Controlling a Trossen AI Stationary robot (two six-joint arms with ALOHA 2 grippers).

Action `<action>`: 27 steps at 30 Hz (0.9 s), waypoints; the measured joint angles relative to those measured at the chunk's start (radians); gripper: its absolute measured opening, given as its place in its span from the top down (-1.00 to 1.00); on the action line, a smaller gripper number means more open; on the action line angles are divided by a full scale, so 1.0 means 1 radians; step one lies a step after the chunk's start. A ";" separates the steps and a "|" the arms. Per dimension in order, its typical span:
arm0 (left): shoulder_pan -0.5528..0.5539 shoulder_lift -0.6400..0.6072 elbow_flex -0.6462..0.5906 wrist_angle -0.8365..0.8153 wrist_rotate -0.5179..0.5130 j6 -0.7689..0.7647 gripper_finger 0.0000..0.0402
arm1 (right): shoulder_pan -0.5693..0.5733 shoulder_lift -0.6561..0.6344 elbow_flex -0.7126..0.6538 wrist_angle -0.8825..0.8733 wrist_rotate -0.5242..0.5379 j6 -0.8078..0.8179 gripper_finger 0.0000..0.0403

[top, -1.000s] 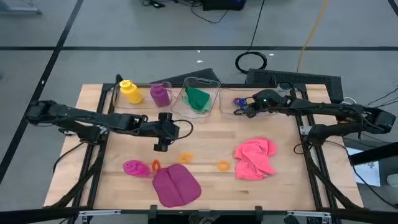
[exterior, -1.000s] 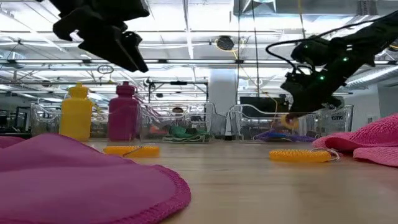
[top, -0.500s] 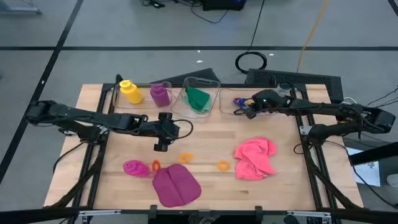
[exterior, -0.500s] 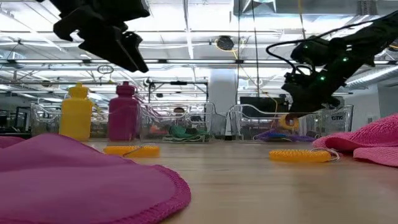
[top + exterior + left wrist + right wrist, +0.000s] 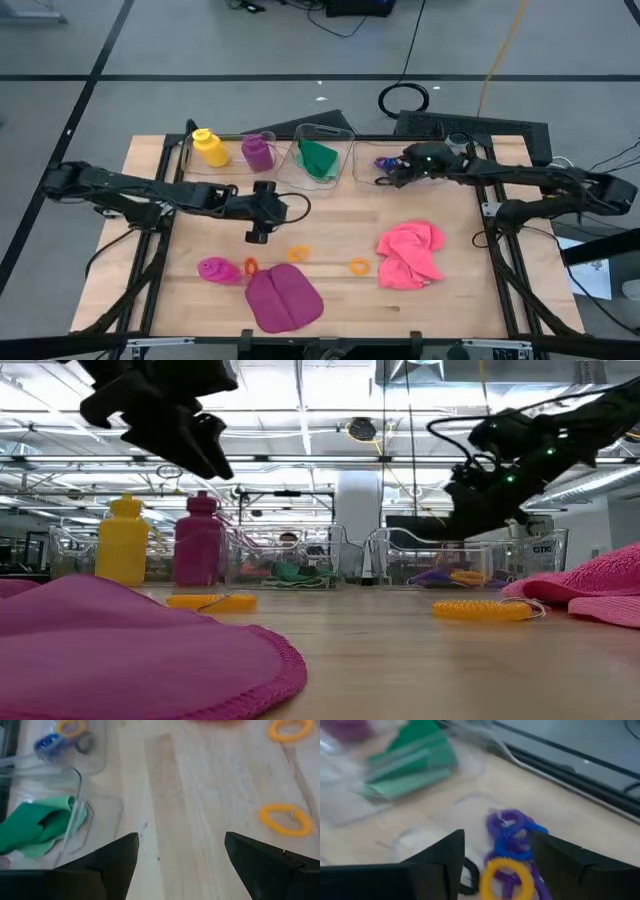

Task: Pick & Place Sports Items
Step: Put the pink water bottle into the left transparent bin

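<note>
My right gripper (image 5: 497,845) hangs open just above the far right clear bin (image 5: 372,163), holding nothing. Below its fingers an orange ring (image 5: 504,878) lies in that bin beside purple and blue rings (image 5: 510,834). My left gripper (image 5: 258,236) hovers open over the bare table middle. On the table near it lie two orange rings (image 5: 299,254) (image 5: 359,266), a magenta bottle (image 5: 215,269) on its side, a magenta cloth (image 5: 283,298) and a pink cloth (image 5: 410,254).
A yellow bottle (image 5: 209,146) and a purple bottle (image 5: 258,151) stand in the far left clear bin. A green cloth (image 5: 318,158) fills the middle bin. A third orange ring (image 5: 250,266) lies by the magenta bottle. Bare wood lies between the bins and the cloths.
My right gripper has opened over the right bin and let go of the orange ring, which has fallen into the bin beside the purple and blue rings. The gripper has tipped up a little.
</note>
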 joint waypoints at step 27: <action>-0.019 0.000 -0.144 0.066 0.398 -0.154 -0.24 | 0.493 -0.013 0.000 0.536 -0.397 -0.190 0.08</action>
